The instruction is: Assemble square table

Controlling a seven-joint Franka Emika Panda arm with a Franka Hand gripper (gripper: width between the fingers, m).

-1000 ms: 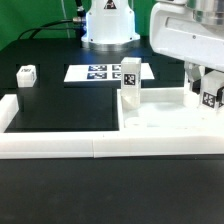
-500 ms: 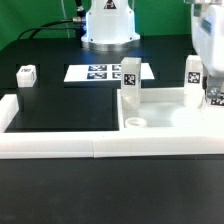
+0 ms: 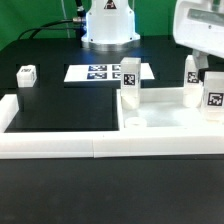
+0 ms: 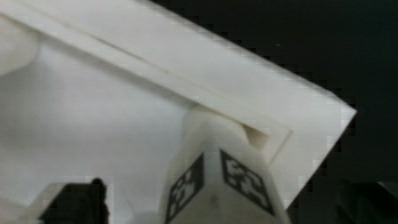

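Observation:
The white square tabletop slab lies at the exterior view's right. Three white tagged legs stand upright on it: one at its left corner, one at the back, one at the right edge. A fourth leg lies loose at the far left. My gripper hangs just above the right-edge leg. In the wrist view that leg stands on the slab's corner between my two dark fingers, with a gap on each side. The gripper is open.
The marker board lies flat at the back, in front of the robot base. A long white border rail runs along the front and up the left side, and the slab sits against it.
A second ago the gripper was around the right-edge leg. It has since shifted, and that leg now stands in full view below it.

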